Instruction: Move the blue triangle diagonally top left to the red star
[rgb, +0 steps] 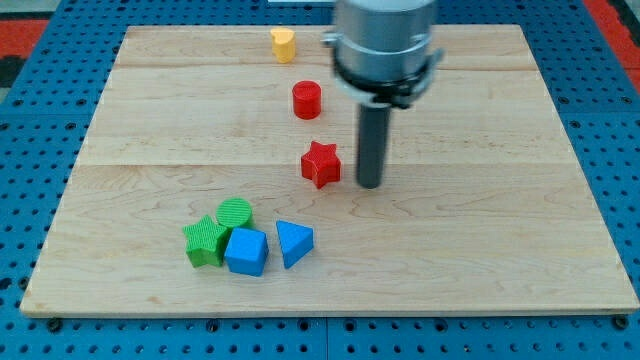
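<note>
Camera view: dark rod, my tip (370, 185), sits on wooden worktop (500, 250) just right of red star block (320, 164), not touching. No fingers fitted. Blue triangle block (293, 242) lies lower left of centre, beside blue cube (246, 251).

Arm: grey cylindrical body entering from 12 o'clock, cut off by the view's top edge | Rod: straight, dark, upright, hanging below a black collar | my tip (370, 185): rod's lower end, slightly toward 2 o'clock of view centre, down at the surface
</note>
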